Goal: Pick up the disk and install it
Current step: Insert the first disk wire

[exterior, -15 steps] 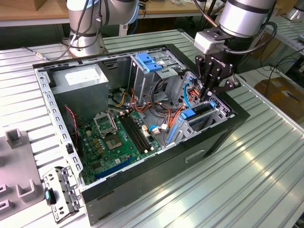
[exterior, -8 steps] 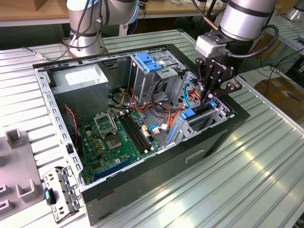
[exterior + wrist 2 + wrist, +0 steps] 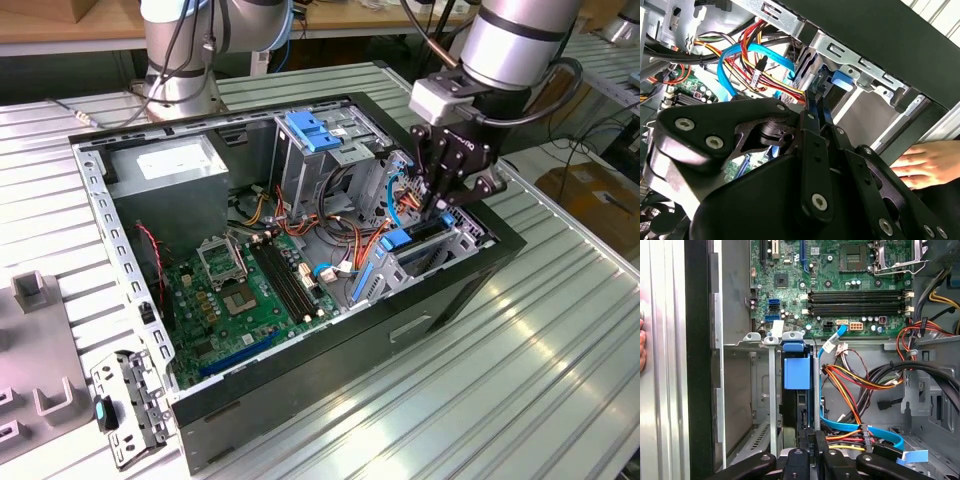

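The disk (image 3: 802, 412) stands on edge in the drive cage (image 3: 771, 390) at the front corner of the open computer case (image 3: 120, 260). A blue plastic tab (image 3: 797, 372) marks its far end. In the exterior view the disk (image 3: 422, 235) sits low in the bay at the view's right, under my wrist. My gripper (image 3: 441, 205) reaches straight down into that bay. In the second wrist view its fingers (image 3: 812, 120) lie close together with the thin dark edge of the disk pinched between them; the gripper (image 3: 812, 450) is shut on it.
Orange, red and blue cables (image 3: 855, 385) crowd the bay's side. A person's hand (image 3: 930, 162) is beyond the case's outer wall. The motherboard (image 3: 250, 290), grey power-supply box (image 3: 170, 170) and light-blue latch (image 3: 318, 132) lie farther in. A metal bracket (image 3: 130, 405) lies on the table.
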`<state>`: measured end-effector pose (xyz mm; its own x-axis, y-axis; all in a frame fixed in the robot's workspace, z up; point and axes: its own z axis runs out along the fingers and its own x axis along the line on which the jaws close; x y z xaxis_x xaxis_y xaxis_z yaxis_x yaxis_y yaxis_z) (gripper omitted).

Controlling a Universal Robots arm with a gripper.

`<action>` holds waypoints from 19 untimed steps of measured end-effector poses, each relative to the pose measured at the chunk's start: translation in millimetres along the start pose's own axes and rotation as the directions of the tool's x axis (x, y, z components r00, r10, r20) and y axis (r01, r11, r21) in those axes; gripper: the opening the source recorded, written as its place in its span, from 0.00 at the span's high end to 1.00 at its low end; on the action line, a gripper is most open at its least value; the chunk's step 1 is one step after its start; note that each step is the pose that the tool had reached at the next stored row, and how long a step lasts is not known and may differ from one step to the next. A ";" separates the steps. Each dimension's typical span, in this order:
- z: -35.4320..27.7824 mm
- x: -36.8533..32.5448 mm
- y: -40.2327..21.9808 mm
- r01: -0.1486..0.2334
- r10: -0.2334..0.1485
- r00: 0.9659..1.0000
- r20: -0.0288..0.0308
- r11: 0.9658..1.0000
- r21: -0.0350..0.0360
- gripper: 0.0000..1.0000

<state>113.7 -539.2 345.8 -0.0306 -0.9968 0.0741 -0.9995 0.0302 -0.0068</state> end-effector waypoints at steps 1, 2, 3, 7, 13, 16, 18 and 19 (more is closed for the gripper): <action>0.3 0.0 0.0 -0.001 0.001 1.000 0.000 1.000 0.000 0.83; 0.6 0.0 0.0 -0.002 0.002 1.000 0.000 1.000 0.000 0.83; 0.7 0.0 0.0 -0.002 0.002 1.000 0.000 1.000 0.000 0.83; 0.9 0.0 0.1 -0.003 0.003 1.000 0.000 1.000 0.001 0.83; 0.9 0.1 3.3 -0.004 0.004 1.000 0.001 1.000 0.016 0.83; 1.1 0.0 2.6 -0.011 0.011 1.000 0.001 1.000 0.016 0.83; 2.3 0.1 2.5 -0.012 0.012 1.000 0.001 1.000 0.015 0.83; 2.7 0.3 2.5 -0.012 0.012 1.000 0.000 1.000 0.015 0.83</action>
<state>111.2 -539.6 343.1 -0.0424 -0.9964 0.0736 -0.9989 0.0408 -0.0230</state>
